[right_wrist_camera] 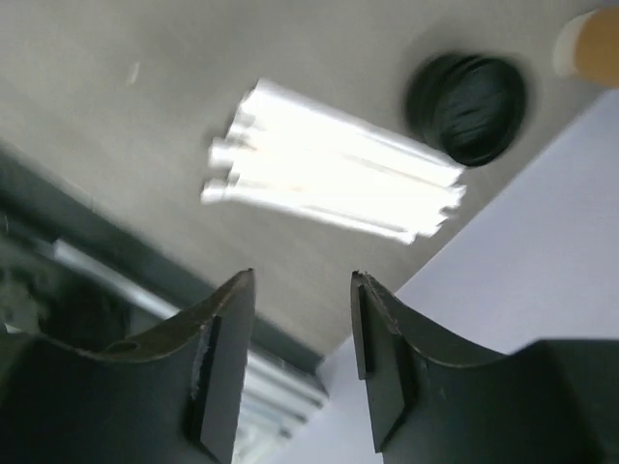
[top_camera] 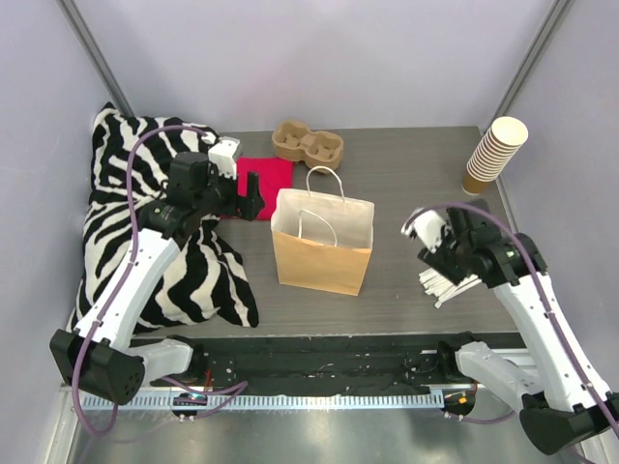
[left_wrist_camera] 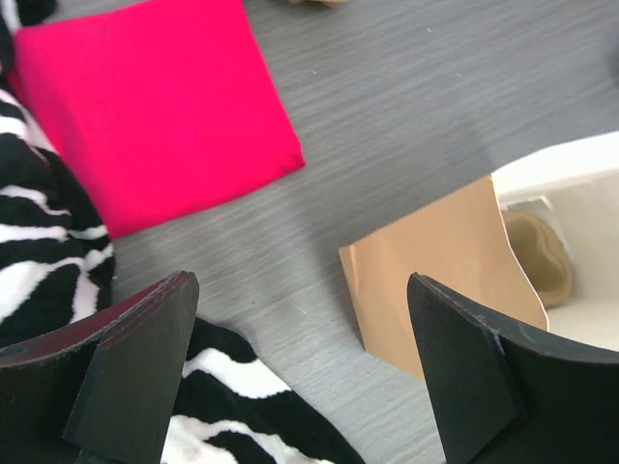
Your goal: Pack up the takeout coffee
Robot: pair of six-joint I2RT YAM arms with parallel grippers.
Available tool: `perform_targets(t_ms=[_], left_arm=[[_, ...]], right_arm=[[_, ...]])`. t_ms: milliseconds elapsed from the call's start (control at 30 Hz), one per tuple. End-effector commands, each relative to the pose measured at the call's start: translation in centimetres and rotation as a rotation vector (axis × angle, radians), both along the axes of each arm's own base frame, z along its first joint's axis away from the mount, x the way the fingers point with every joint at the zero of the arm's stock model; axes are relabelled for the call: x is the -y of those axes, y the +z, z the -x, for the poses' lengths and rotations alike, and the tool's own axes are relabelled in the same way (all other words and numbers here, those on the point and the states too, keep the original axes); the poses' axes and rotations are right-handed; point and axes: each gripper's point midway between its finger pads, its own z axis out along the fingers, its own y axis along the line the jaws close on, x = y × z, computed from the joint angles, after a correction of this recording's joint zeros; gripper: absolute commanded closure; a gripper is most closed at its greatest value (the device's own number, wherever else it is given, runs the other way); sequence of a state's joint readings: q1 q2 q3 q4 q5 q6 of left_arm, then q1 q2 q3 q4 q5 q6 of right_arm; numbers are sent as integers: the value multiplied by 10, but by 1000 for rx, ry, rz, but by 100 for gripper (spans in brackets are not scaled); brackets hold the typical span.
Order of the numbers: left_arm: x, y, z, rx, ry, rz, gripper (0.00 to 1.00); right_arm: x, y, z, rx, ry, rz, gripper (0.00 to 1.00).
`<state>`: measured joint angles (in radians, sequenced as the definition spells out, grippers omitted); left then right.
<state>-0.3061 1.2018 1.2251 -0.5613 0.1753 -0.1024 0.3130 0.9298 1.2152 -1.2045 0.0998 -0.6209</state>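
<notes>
No lidded coffee cup shows in the top view. In the blurred right wrist view a round black lid (right_wrist_camera: 467, 106) lies beyond a bundle of white sticks (right_wrist_camera: 329, 174); I cannot tell whether a cup is under it. The brown paper bag (top_camera: 322, 253) stands open at the table's middle, and its corner shows in the left wrist view (left_wrist_camera: 455, 261). My left gripper (top_camera: 253, 198) hangs open and empty just left of the bag, its jaws wide apart (left_wrist_camera: 300, 285). My right gripper (top_camera: 432, 261) is half open, closing, and empty above the sticks (right_wrist_camera: 302, 275).
A red cloth (top_camera: 263, 174) lies behind the left gripper, and a zebra-striped cloth (top_camera: 126, 222) covers the left side. A pulp cup carrier (top_camera: 308, 143) sits at the back. A stack of lidless cups (top_camera: 493, 153) leans at the back right. The white sticks (top_camera: 456, 287) lie near the front edge.
</notes>
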Motion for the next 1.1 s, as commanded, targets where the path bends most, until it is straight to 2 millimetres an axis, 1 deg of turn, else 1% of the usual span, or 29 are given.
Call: perform_targets(t_ms=[0,33,100,133,200,233,300,333,367,400,433,467,500,533,567,600,633,700,767,800,833,867,900,967,1067], left_arm=[[11,4,7,-3,-65,47,6],[13,2,7,-10,-70,52,5],[14,-1,10,-26,-75,60,6],[16,-2,11,-33,-83,68,5],[16,-4,10,-37,-81,68,5],[16,-3,10,-35,-82,66,5],[15,0,9,-31,-85,57,5],[15,0,8,-28,-85,51,5],[14,1,8,-24,-88,41,5],[13,1,7,-21,-86,39,5],[13,1,7,-19,-87,38,4],[13,0,7,-23,-88,36,4],[13,0,7,-23,-87,37,4],[13,-2,6,-28,-88,34,4],[13,-2,6,-29,-89,32,4],[13,-3,5,-31,-90,27,4],[12,-4,4,-32,-88,25,4],[11,-4,3,-33,-86,22,4],[10,-5,2,-36,-80,20,3],[10,-6,1,-38,-81,21,4],[10,-6,0,-39,-81,21,4],[11,-7,0,-42,-82,22,4],[10,-11,-1,-51,-77,19,3],[11,-14,-1,-62,-72,28,3],[10,-20,-2,-78,-59,40,3]], right_arm=[[27,-61,46,-282,266,257,52],[32,-77,54,-339,292,284,53],[39,-90,60,-394,359,336,55],[44,-102,68,-443,375,353,57],[50,-116,71,-510,403,376,59],[56,-119,71,-532,418,381,61],[61,-125,64,-539,422,377,61],[65,-130,60,-560,460,386,61],[74,-132,57,-563,420,369,61],[74,-136,47,-535,424,346,63],[78,-140,41,-534,465,339,65],[81,-142,29,-492,466,332,66],[83,-144,25,-458,463,276,67],[85,-146,20,-439,481,265,67],[88,-147,11,-409,549,277,67],[96,-149,11,-398,540,256,68],[94,-151,9,-384,568,232,68],[105,-156,8,-375,617,232,68],[108,-159,6,-353,646,219,68],[109,-159,3,-332,687,232,71],[110,-160,4,-310,685,217,71],[111,-160,2,-292,694,223,71],[110,-161,1,-272,716,232,68],[109,-162,1,-243,735,225,68],[106,-168,5,-224,793,237,66]])
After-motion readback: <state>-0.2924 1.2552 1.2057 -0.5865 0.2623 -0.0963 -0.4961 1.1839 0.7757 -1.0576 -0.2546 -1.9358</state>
